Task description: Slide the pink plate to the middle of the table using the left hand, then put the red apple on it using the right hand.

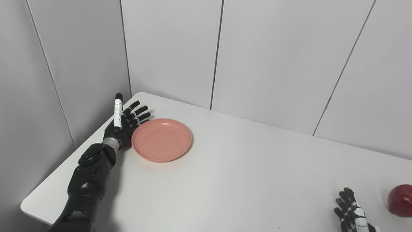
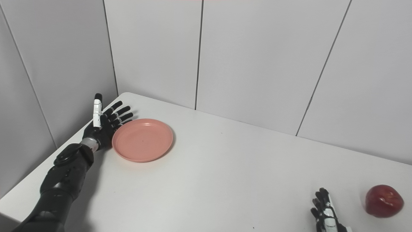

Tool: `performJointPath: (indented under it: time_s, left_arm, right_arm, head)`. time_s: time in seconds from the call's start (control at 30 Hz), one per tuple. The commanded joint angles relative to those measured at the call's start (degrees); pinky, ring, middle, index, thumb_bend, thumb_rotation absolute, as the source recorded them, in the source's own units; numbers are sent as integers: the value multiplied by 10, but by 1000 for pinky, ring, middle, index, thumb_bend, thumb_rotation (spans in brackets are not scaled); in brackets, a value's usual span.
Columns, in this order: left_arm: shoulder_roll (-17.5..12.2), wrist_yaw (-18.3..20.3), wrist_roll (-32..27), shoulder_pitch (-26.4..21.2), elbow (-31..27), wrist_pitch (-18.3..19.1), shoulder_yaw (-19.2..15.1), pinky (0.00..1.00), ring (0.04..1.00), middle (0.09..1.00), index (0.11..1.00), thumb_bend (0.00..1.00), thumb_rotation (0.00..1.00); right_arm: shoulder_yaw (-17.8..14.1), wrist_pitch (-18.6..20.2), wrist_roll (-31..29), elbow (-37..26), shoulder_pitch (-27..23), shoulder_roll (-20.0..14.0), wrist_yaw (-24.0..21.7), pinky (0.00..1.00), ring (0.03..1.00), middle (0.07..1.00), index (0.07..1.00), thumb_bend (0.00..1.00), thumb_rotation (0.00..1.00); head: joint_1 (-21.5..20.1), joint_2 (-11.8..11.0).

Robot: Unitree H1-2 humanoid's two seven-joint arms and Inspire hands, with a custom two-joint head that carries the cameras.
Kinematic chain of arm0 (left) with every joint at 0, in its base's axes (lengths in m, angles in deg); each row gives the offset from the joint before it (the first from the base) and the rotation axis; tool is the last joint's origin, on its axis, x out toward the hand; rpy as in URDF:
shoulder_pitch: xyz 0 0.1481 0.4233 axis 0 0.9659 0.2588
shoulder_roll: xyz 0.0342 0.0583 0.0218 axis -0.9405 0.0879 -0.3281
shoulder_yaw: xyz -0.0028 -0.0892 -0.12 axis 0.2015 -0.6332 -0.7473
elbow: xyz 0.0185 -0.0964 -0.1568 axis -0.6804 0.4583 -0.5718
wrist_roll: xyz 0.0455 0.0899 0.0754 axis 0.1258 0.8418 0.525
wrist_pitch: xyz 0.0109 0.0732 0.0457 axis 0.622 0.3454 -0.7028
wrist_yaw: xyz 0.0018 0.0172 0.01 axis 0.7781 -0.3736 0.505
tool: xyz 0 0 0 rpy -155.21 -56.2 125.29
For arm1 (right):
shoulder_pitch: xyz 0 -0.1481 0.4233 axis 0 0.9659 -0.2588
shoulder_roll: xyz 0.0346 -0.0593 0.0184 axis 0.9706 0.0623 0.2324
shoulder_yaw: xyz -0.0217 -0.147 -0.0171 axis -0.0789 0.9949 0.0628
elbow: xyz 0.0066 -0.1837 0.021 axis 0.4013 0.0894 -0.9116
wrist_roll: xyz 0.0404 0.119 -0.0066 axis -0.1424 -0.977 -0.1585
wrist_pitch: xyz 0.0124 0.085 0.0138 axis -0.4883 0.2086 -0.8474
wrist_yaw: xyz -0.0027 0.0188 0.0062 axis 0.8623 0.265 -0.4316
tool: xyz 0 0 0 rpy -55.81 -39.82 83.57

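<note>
The fingers of the left hand are seen spread and stretched out in the left eye view, with nothing held between them; the thumb is raised upright above the palm. The hand is set at the left rim of the pink plate, its palm turned toward the plate, and it appears to touch the rim, though contact cannot be confirmed from this angle. The plate is found lying flat near the far left corner of the white desk, with nothing on it. At the bottom right, only the upper part of the right hand is shown, its fingers extended and slightly apart, holding nothing. The red apple is cut by the right edge of the picture, just beside that hand and apart from it.

In the right eye view the same layout is given from a little further right. The left hand is again seen against the plate's left side, fingers wide. The apple is shown whole here, resting on the desk near its front right, well apart from the plate. The right hand is placed to the left of the apple with a clear gap between them. Grey wall panels are seen behind the desk.
</note>
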Motion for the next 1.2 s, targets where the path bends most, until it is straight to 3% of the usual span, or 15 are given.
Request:
performJointPath:
  time_s: [0.0,0.47,1.17]
  left_arm:
    - [1,-2,5,-11,-17,-4,5,743,765,789,887,872,1000]
    - [32,-9,6,3,-75,20,31,741,781,809,871,856,1000]
    - [65,6,8,5,-66,25,65,785,784,809,870,818,1000]
  right_arm:
    - [6,15,-3,6,13,10,0,1000,1000,999,1000,800,1000]
    - [12,13,-3,-1,15,12,4,1000,1000,998,1000,808,1000]
    - [20,13,6,-9,15,17,13,1000,1000,997,1000,796,1000]
  head:
    - [0,0]
    - [-7,6]
    - [-16,9]
